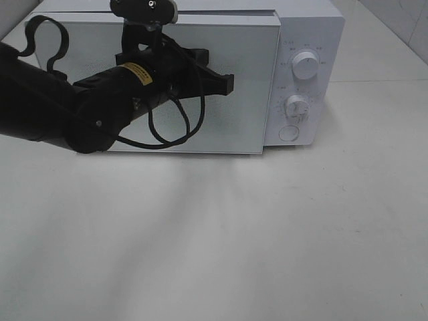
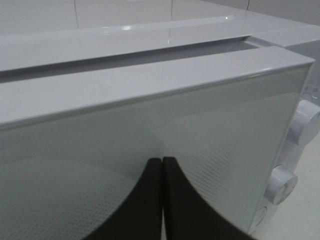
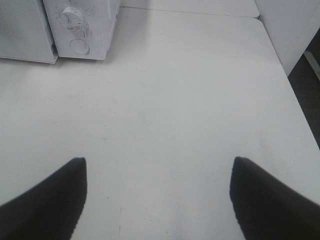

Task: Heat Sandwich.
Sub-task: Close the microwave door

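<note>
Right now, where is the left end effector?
In the high view the left end effector hangs shut in front of the microwave door, left of the two knobs.

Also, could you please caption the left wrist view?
Left arm's shut black jaws facing the white microwave's grey mirrored door.

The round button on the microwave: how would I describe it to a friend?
Find the white microwave at the back of the table. On the control panel right of its mirrored door, look below the two knobs. The button is the lowest round control, flat where the knobs stick out.
</note>
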Controlling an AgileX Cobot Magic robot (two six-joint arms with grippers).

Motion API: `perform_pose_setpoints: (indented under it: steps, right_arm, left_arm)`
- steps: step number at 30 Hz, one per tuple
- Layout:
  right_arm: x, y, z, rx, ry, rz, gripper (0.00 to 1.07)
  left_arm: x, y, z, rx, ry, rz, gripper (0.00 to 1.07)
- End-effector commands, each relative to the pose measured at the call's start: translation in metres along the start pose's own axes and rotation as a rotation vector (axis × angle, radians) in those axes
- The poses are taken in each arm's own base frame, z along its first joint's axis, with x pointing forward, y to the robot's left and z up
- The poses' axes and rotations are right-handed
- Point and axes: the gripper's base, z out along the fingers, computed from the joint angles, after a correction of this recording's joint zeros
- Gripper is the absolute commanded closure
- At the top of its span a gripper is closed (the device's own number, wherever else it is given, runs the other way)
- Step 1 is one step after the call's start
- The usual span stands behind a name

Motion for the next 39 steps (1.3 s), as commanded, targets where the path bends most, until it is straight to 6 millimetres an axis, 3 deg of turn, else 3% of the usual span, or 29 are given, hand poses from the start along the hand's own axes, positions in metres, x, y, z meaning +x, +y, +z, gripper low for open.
perform_pose_setpoints:
  steps: [1, 20, 39]
  right_arm:
    - [0.002, 0.0, -0.004, 0.006, -0.034, 0.005, 0.31]
    - [0.002, 0.0, -0.004, 0.006, -0.034, 0.005, 0.31]
    - [0.002, 0.0, -0.004, 0.006, -0.034, 0.005, 0.31]
  left_arm:
    - [-0.006, -0.003, 0.01, -0.007, -0.012, -0.026, 1.07]
    - [-0.013, -0.006, 0.047, -0.028, -0.008, -0.059, 1.07]
    - [-0.016, -0.008, 0.044, -0.02, -0.007, -0.058, 1.07]
